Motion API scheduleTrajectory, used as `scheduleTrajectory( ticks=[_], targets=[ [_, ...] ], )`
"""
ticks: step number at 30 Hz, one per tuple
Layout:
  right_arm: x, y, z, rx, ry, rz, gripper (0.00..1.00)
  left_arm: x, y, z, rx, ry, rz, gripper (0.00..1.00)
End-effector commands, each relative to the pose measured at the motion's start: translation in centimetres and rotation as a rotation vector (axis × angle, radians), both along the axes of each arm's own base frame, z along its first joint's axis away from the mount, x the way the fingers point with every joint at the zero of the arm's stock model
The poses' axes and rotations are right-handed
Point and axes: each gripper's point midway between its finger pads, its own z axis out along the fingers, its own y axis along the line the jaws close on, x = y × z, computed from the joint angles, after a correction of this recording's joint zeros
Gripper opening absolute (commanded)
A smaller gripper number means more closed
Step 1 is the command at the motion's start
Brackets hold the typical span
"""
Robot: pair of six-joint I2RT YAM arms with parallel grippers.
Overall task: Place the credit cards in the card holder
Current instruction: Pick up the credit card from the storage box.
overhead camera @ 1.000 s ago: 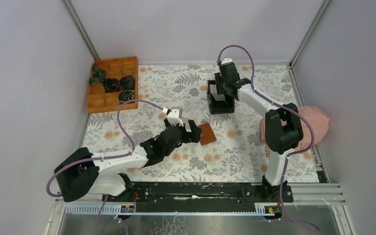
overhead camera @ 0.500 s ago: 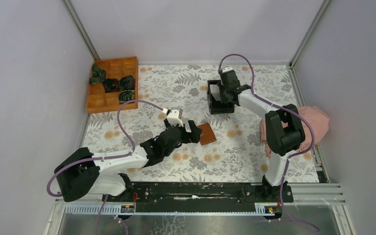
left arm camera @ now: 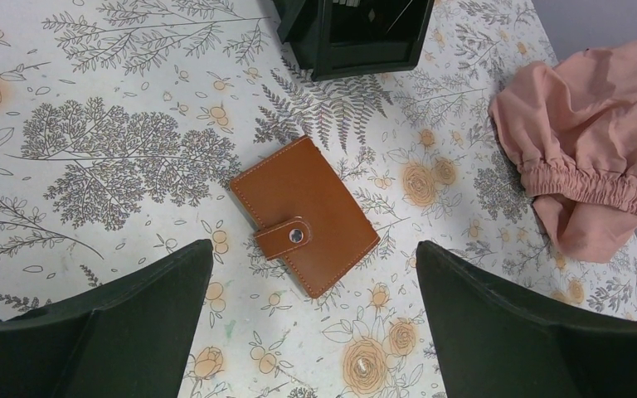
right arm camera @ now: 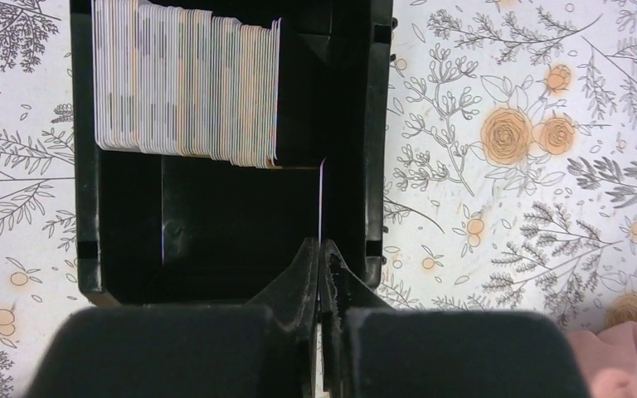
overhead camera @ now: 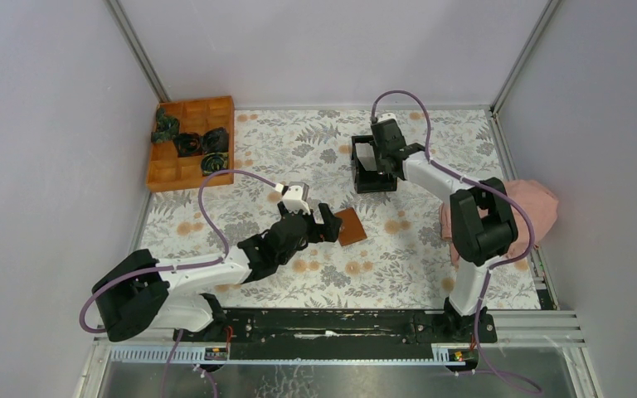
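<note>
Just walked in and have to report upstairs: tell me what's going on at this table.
The right gripper is reaching into the black box and is shut on a single card, seen edge-on, apart from the stack of cards at the box's far end. The left gripper hangs open above the card holder, which lies closed and snapped on the flowered cloth. No card has gone into it yet.
</note>
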Motion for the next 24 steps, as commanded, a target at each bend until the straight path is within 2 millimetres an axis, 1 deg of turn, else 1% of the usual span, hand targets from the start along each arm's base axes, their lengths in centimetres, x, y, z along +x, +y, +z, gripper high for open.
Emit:
scheduleTrajectory(
  ticks=[1,7,9,11,15,17,18,19,20,22,24],
  targets=[
    [0.4,0.4,5.9,-0.019,-0.128,-0.005,0.0,0.9,-0.3,1.9,-0.044,-0.019,0.036,1.0],
    [-0.6,0.3,11.0,-0.002,-0.216,-0.004,0.0,1.2,-0.5,4.4,-0.063,-0.036,0.044,1.0],
    [-1.6,0.3,12.9,0.01,-0.243,0.007,0.0,1.2,-0.7,5.4,-0.071,-0.038,0.037,1.0],
    [-3.0,0.4,14.1,0.024,-0.267,0.021,0.0,1.0,-0.8,6.6,-0.095,-0.033,0.033,1.0],
    [-6.7,1.4,15.8,0.079,-0.326,0.086,0.0,0.4,-0.8,8.7,-0.181,0.025,0.02,1.0],
    [-9.1,1.9,17.1,0.124,-0.38,0.121,0.0,0.2,-0.4,9.9,-0.252,0.068,0.028,1.0],
    [-10.3,2.3,17.2,0.139,-0.4,0.145,0.0,-0.1,-0.5,10.5,-0.296,0.097,0.01,1.0],
    [-11.6,2.4,16.8,0.144,-0.41,0.163,0.0,-0.3,-0.4,11.1,-0.351,0.132,0.011,1.0],
    [-12.8,2.7,16.9,0.158,-0.43,0.183,0.0,-0.4,-0.1,11.5,-0.384,0.161,0.016,1.0],
    [-15.2,3.4,17.1,0.186,-0.469,0.233,0.0,-0.7,0.4,12.5,-0.44,0.202,0.035,1.0],
    [-17.2,3.5,17.4,0.191,-0.515,0.251,0.0,-1.0,0.9,13.2,-0.48,0.229,0.056,1.0]
  ],
)
